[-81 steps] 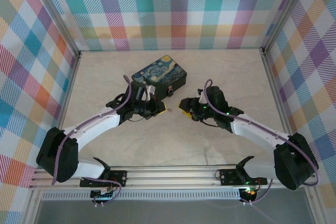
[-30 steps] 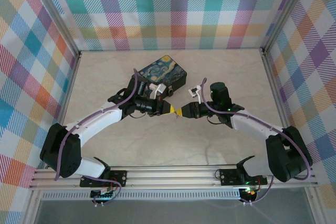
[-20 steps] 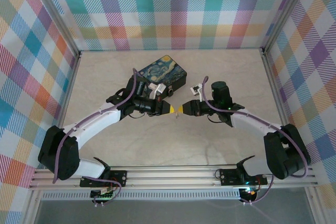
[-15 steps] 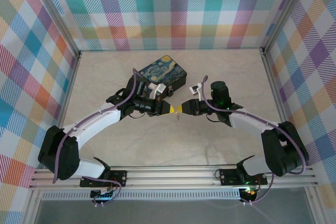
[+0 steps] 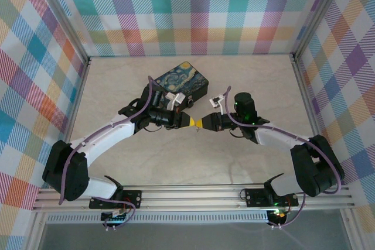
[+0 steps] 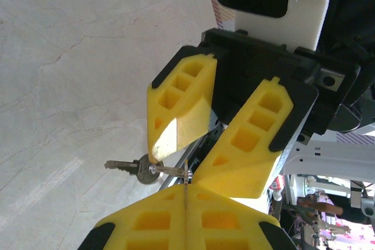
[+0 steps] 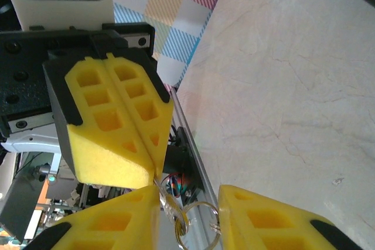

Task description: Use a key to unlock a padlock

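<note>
At mid-table the two claws meet tip to tip. The left gripper (image 6: 185,190) is pressed together on a thin metal piece of the key (image 6: 139,169), whose blade sticks out sideways above the table (image 5: 234,80). The right gripper (image 7: 188,196) stands apart, straddling the key's ring (image 7: 196,222). A small dark padlock (image 5: 190,104) sits against the near side of the painted box (image 5: 179,80), just beyond the claws.

I count two arms, left arm (image 5: 105,139) and right arm (image 5: 287,141), bottom of the top view. Two grippers, left gripper (image 5: 188,120) and right gripper (image 5: 204,123), four yellow fingers (image 6: 176,109) total. One painted box (image 5: 179,84), upper middle. One key (image 6: 130,167), lower left of left wrist view. Wire rings (image 7: 188,208), bottom of right wrist view: two, I think, they overlap.
</note>
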{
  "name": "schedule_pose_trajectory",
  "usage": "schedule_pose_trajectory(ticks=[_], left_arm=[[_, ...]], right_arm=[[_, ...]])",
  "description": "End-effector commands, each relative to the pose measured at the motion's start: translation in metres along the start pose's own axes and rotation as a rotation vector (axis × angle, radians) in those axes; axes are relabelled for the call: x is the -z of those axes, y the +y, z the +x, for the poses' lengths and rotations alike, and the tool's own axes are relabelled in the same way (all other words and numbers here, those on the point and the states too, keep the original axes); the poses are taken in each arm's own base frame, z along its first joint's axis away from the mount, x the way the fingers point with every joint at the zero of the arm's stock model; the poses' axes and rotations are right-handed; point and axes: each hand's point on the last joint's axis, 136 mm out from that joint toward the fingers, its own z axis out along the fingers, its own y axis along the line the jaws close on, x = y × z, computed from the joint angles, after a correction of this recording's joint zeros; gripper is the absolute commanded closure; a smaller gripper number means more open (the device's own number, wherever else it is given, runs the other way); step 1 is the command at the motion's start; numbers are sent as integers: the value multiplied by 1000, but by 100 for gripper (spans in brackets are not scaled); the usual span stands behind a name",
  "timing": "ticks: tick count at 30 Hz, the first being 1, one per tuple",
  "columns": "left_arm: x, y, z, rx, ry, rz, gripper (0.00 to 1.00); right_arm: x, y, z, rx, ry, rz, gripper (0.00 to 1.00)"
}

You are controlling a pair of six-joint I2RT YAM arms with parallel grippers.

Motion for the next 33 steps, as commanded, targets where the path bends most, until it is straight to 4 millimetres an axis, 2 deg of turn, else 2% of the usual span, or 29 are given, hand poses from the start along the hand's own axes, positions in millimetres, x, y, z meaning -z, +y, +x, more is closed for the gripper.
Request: schedule_pose_trajectory(ticks=[1, 6, 15, 21, 22, 25, 28, 33], left_arm=[[3, -14, -12, -38, -27, 39, 100], [3, -14, -11, -38, -26, 42, 100], [2, -6, -9, -26, -29, 18, 100], [-2, 8, -13, 18, -39, -13, 100], [-3, 12, -14, 31, -47, -28, 96], [-1, 26, -19, 65, -71, -91, 68], [5, 43, -26, 96, -113, -195, 49], [6, 72, -36, 181, -192, -342, 41]], right_arm=[[-1, 7, 4, 22, 14, -37, 71], [-2, 9, 4, 25, 8, -44, 78], [0, 16, 5, 50, -7, -86, 100], [3, 14, 8, 48, -29, -63, 100], [4, 13, 7, 49, -41, -52, 100], [7, 1, 6, 36, -81, 18, 100], [12, -19, 6, 1, -114, 132, 100], [28, -51, 2, -77, -191, 291, 100]])
